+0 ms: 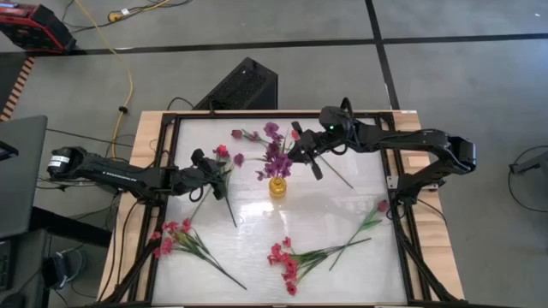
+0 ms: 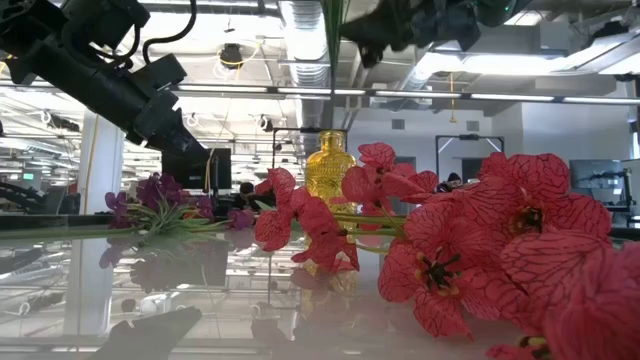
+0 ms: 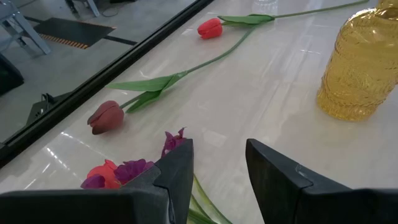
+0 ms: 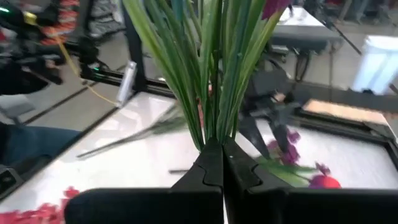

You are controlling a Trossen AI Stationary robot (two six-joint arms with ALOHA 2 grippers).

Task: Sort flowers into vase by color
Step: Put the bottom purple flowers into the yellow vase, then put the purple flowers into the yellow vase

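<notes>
Your right gripper (image 4: 214, 163) is pressed together on the green stems of a purple sprig (image 1: 276, 154), held up above the yellow vase (image 1: 277, 186) near the middle of the table (image 1: 257, 224), the stem ends hanging just over the vase mouth; your left gripper (image 3: 219, 168) stands spread with nothing between its fingers, low over the table toward the left edge, a small sprig of red and purple blooms (image 3: 118, 172) lying just beneath and beside it; past its fingers two red single stems (image 3: 152, 93) lie on the surface along the far edge, and the vase stands apart to one side. Farther out, a red-pink sprig (image 1: 184, 244) lies near the front left corner, another red-pink sprig (image 1: 295, 259) near the front edge, and one single red stem (image 1: 366, 224) toward the right edge.
</notes>
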